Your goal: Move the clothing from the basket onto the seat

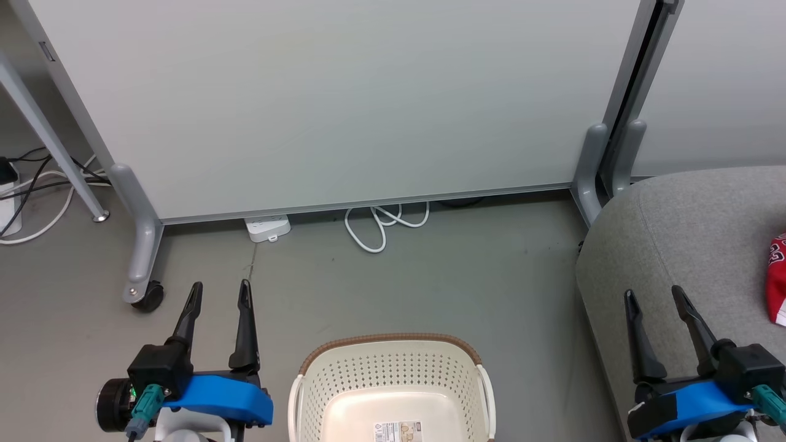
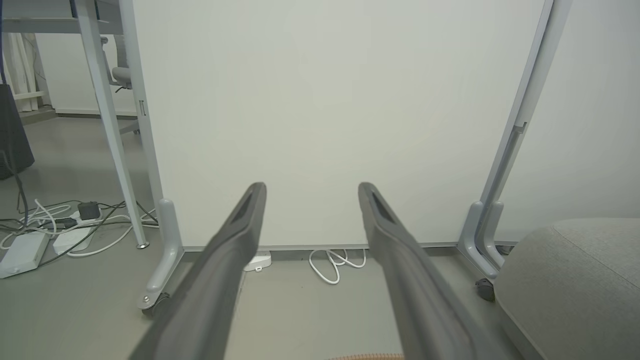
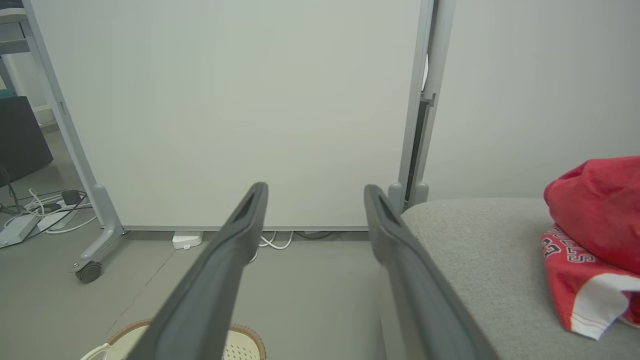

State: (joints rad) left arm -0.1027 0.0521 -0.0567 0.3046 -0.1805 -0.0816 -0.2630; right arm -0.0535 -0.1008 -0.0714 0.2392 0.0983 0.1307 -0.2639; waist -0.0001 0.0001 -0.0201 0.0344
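Observation:
The cream basket with its brown rim stands on the floor at the bottom centre; its inside shows bare plastic and a label sticker. Red clothing lies piled on the grey seat, a jersey with white trim under a plain red piece; in the head view the clothing shows at the right edge on the seat. My left gripper is open to the left of the basket, nothing between its fingers. My right gripper is open over the seat's front left part, empty.
A pale grey wheeled partition panel stands straight ahead, its caster foot near my left gripper. A white power strip and looped cable lie under it. More cables and a table leg are at the far left.

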